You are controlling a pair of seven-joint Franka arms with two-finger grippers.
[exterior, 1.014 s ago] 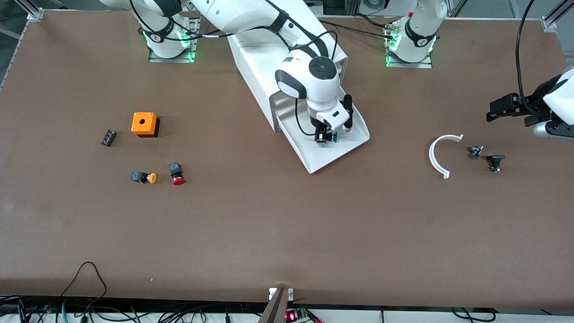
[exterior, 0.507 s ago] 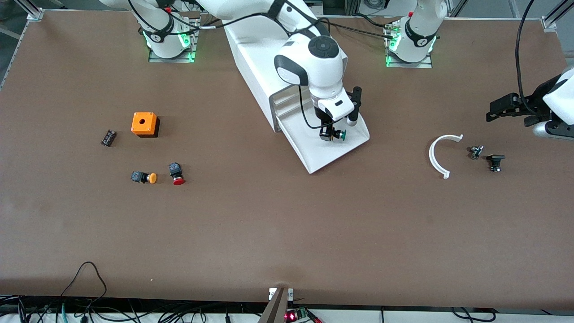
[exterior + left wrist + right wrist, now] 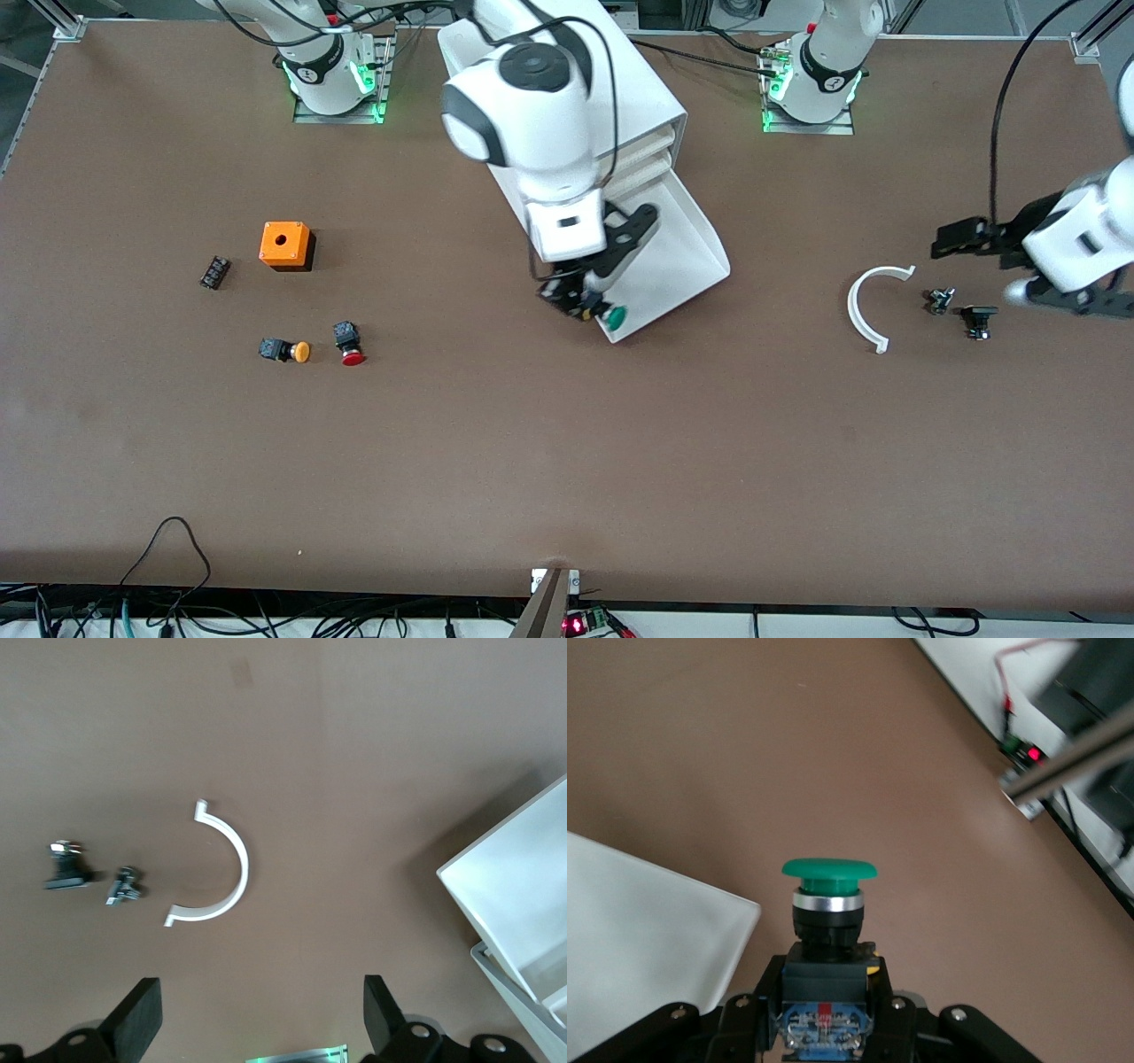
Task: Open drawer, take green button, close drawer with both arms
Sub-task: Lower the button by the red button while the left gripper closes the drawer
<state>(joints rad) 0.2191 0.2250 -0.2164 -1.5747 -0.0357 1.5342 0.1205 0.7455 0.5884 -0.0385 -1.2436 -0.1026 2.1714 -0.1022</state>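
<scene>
The right gripper (image 3: 580,301) is gripping the button (image 3: 613,315) by its black body, hanging over the open drawer's (image 3: 678,257) front corner. The left gripper (image 3: 974,237), fingers spread, is hovering over the brown table (image 3: 567,443) near a white curved piece (image 3: 864,306).

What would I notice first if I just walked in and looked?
The right gripper, shut on the green button, holding it up over the front corner of the open drawer. Then the left gripper, open, hanging over the white half-ring toward the left arm's end of the table.
</scene>
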